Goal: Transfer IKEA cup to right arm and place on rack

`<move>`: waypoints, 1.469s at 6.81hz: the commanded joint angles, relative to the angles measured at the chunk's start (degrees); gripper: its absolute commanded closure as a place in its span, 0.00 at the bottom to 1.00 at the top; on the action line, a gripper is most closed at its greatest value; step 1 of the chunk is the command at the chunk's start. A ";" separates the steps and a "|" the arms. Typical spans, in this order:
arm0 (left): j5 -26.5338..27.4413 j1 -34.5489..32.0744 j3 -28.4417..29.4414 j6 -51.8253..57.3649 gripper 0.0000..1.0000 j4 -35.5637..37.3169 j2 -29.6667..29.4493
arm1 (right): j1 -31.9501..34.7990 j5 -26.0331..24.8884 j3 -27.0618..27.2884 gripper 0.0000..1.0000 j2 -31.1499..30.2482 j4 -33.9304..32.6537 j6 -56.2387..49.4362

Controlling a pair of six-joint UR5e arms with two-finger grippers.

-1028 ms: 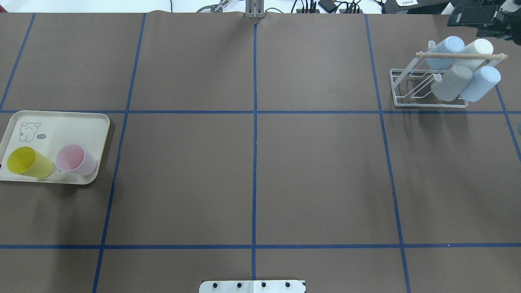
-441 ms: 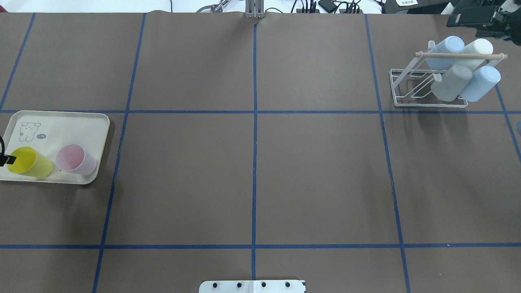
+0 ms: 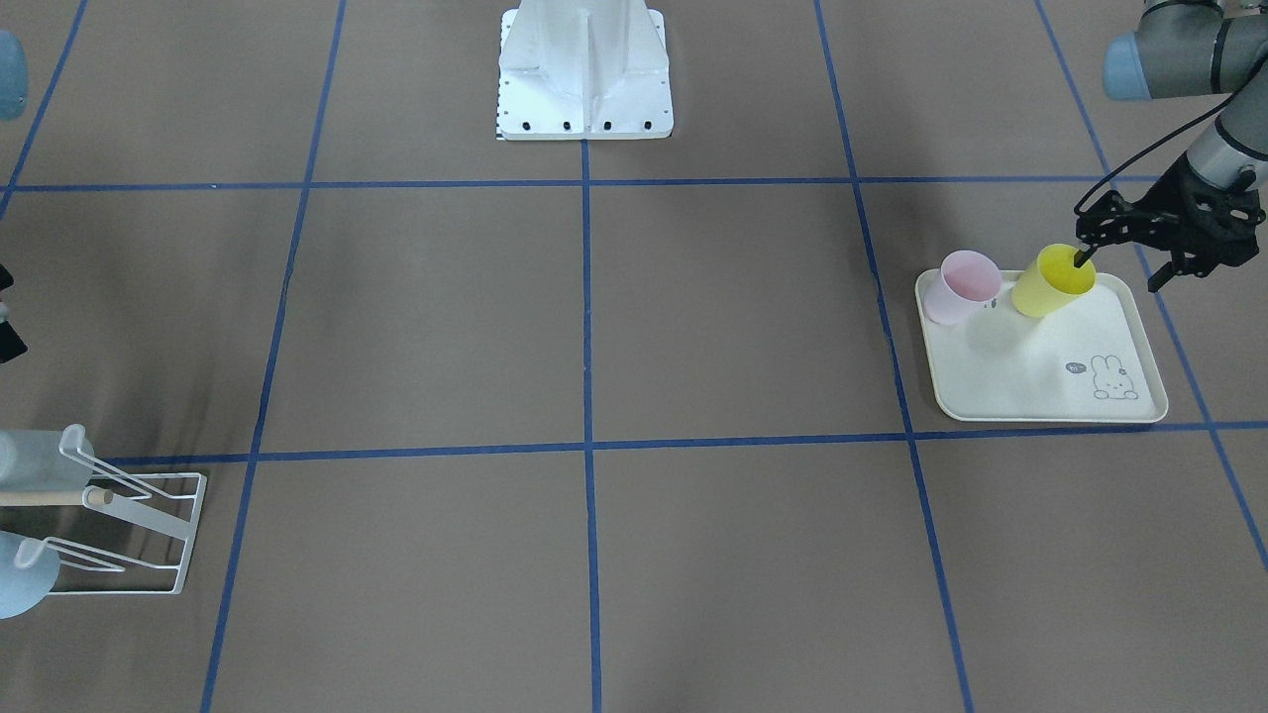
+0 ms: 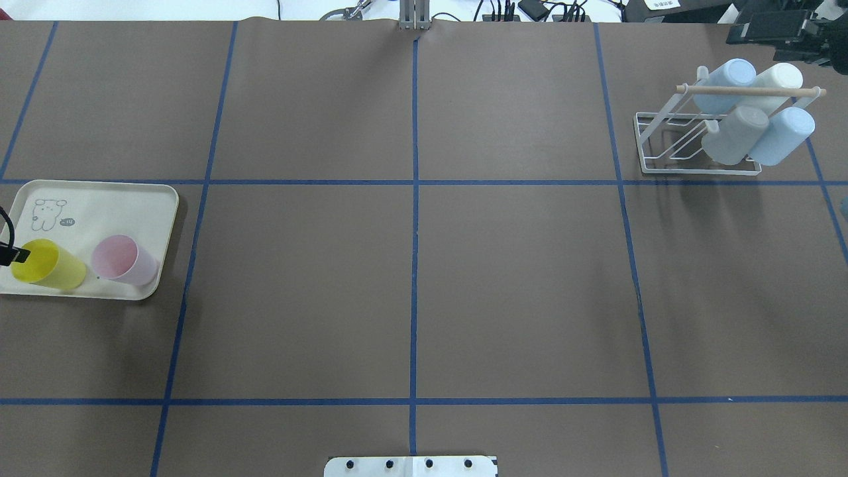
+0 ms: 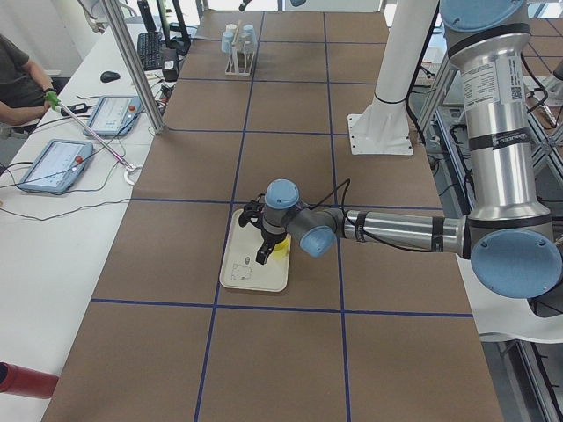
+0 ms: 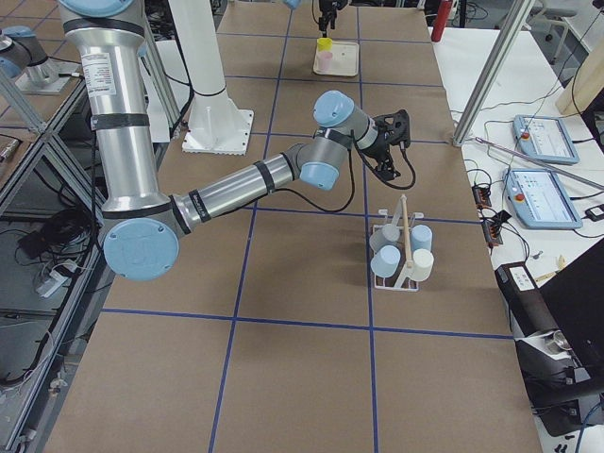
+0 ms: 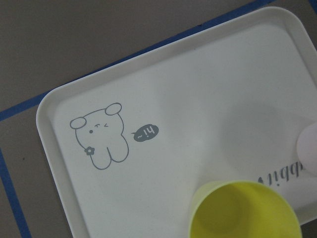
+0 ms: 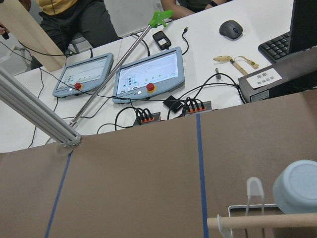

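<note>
Exterior front-facing: the left gripper (image 3: 1119,269) is hanging open at the yellow cup's (image 3: 1048,289) rim on the tray (image 3: 1030,386) — the right gripper's (image 6: 392,132) state cannot be told.

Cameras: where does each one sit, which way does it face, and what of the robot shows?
Front-facing: across the table, facing the robot's base; left gripper at the yellow cup.
Overhead: behind the robot, looking forward; its base, one left fingertip.
Exterior left: table's left end; near left arm over the tray.
Exterior right: right end; near right arm near the rack.
Left wrist: down on tray and cup; no fingers show.
Right wrist: toward the operators' desk; no fingers show.
Shared: tray and yellow cup in front-facing, overhead, left wrist.
</note>
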 commanded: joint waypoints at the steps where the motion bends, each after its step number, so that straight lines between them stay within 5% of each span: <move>1: 0.30 0.07 1.25 -0.24 0.01 0.06 -1.33 | 0.00 0.00 -0.24 0.00 0.00 0.01 -0.09; 3: 0.38 0.07 3.00 -0.59 0.01 -0.03 -2.12 | 0.00 0.00 -0.24 0.00 0.00 0.01 0.00; 4: 0.47 0.16 3.36 -0.86 0.23 -0.03 -2.65 | 0.00 0.00 -0.24 0.00 0.00 0.01 0.00; 10: 1.09 0.86 2.48 -0.95 0.24 0.05 -2.30 | 0.00 0.00 -0.32 0.00 -0.17 0.01 0.00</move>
